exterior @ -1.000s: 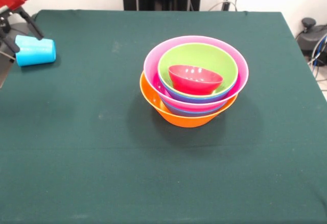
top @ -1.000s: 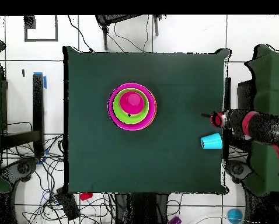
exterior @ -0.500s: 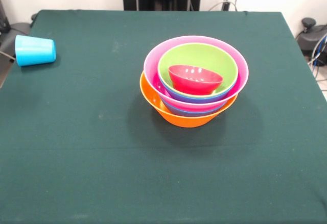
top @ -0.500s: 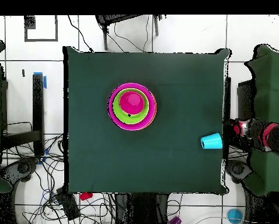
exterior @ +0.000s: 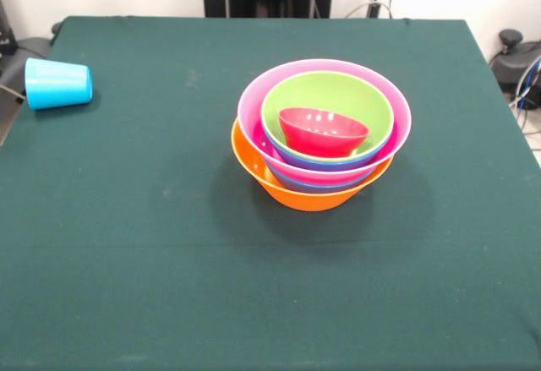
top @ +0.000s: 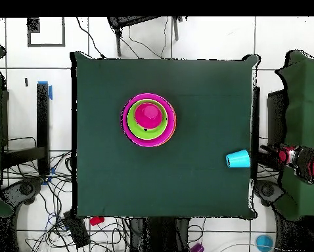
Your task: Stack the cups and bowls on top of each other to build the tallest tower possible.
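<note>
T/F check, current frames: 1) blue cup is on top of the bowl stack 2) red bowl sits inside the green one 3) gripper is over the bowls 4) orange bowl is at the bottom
1) False. The blue cup lies on its side near the table edge, apart from the bowls.
2) True. The red bowl sits in the green bowl.
3) False. The gripper is off the table, beside the cup.
4) True. The orange bowl is lowest.

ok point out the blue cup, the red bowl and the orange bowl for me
blue cup point(exterior: 59, 84), front view, on its side wall as it lies tipped over
red bowl point(exterior: 324, 131), front view, on its outer wall under the rim
orange bowl point(exterior: 292, 193), front view, on its outer wall at the bottom of the pile
</note>
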Robot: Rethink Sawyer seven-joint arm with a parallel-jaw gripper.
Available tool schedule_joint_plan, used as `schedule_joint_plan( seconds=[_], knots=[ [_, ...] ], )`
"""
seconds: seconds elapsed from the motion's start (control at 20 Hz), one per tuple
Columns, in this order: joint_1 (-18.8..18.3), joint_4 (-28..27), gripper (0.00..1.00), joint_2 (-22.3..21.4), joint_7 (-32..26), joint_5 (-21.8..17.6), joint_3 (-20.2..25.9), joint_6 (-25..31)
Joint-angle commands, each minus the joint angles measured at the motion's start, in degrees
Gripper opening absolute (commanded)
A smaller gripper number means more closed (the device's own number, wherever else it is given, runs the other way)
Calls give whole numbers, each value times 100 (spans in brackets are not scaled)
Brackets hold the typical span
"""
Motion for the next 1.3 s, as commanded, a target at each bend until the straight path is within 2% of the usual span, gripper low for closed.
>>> schedule_joint_plan(
  seconds=[0.05, 0.3, 0.55, 1.05, 1.3],
  knots=[
    [214, 246, 100, 627, -2247, 13, -150, 752],
    [89, 448, 100, 733, -2251, -4, -105, 546],
    [-161, 916, 100, 764, -2319, -18, -9, 434],
    [-284, 1344, 100, 740, -2004, 148, -31, 742],
    [-394, 1654, 100, 682, -1891, 169, 15, 673]
  ],
)
